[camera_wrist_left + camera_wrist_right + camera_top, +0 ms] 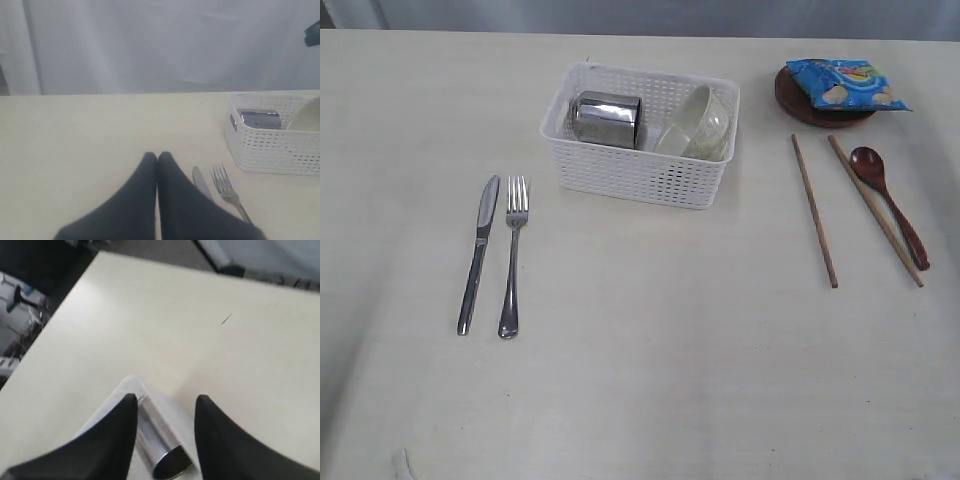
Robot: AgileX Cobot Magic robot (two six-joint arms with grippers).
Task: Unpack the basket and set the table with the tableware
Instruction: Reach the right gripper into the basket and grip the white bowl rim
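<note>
The white basket (640, 180) stands at the table's back middle. A steel cup (606, 119) lies on its side in it, next to a pale bowl (700, 122). Knife (478, 252) and fork (513, 255) lie side by side left of the basket. Two chopsticks (814, 210) and a reddish-brown spoon (888, 200) lie on the right. Neither arm shows in the exterior view. My right gripper (166, 398) is partly open and empty, with the cup (159, 440) in the basket beyond its fingers. My left gripper (157, 156) is shut and empty above the table, beside the knife (201, 181) and fork (227, 190).
A blue chip bag (845, 83) rests on a small brown plate (790, 100) at the back right. The pale table (650, 380) stretches wide in front of the basket. A grey curtain hangs behind the far edge.
</note>
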